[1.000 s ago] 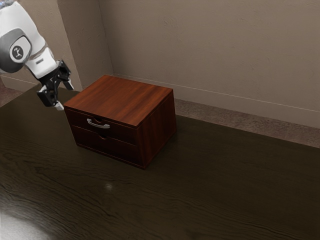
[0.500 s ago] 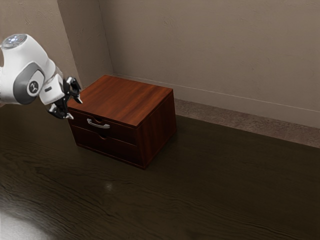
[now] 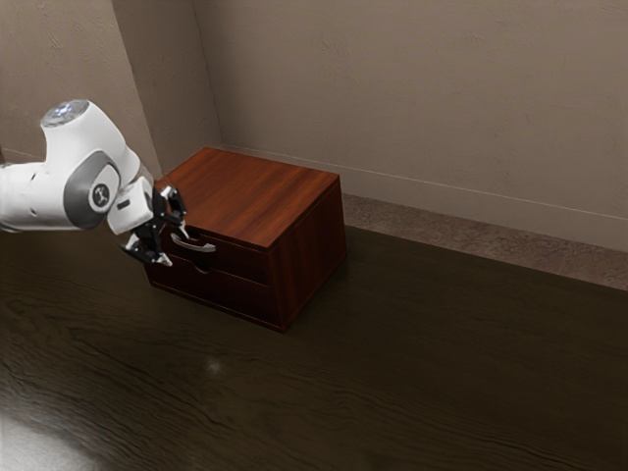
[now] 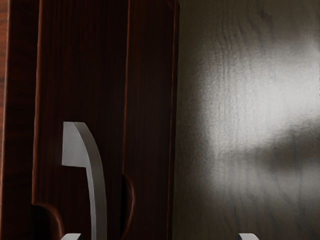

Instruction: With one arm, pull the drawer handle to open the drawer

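Right now the jaws of the gripper [image 3: 169, 233] are spread wide, with nothing held between them. In the wrist view two pale fingertips [image 4: 71, 236] peek up far apart. The silver handle [image 4: 92, 175] runs toward one of them, not toward the gap in the middle.

From the side, the gripper sits right at the front of the top drawer [image 3: 224, 253], by the end of the handle [image 3: 194, 243] nearest the exterior view's left. I cannot tell if a finger is touching the handle yet. The top drawer looks shut, flat with the front of the little red-brown cabinet [image 3: 257, 191]. The lower drawer [image 3: 211, 285] under it looks shut too. The cabinet stands on a dark wooden table [image 3: 412, 373].

I think the job has hardly begun: the hand must get around the handle, squeeze, then pull.

Some things could go wrong. Because the handle is off to one side of the gap, a finger could bump it or poke the drawer front. If the jaws squeeze now, they may grab only air. If they catch just the end of the handle, they could slip off in the pull. And a hard tug might drag the whole cabinet across the table.
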Robot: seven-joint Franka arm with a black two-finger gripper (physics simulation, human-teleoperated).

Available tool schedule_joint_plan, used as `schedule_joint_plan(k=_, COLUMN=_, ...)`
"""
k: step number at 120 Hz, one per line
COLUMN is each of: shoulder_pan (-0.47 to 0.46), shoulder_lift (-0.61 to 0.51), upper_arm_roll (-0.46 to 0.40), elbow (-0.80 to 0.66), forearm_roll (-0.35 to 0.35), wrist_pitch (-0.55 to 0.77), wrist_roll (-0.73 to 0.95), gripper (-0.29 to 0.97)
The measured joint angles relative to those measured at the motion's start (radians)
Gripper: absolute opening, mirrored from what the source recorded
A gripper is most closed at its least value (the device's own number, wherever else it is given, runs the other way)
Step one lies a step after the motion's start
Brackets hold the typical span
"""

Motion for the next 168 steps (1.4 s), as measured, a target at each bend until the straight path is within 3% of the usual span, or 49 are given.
schedule_joint_plan(k=63, shoulder_pan=0.002, shoulder_lift=0.076, upper_arm_roll=0.000, elbow=0.059, forearm_roll=-0.019, wrist_pitch=0.010, wrist_roll=0.038, gripper=0.28)
schedule_joint_plan(k=168, shoulder_pan=0.005, shoulder_lift=0.087, upper_arm_roll=0.001, elbow=0.063, forearm_roll=-0.049, wrist_pitch=0.009, wrist_roll=0.062, gripper=-0.02)
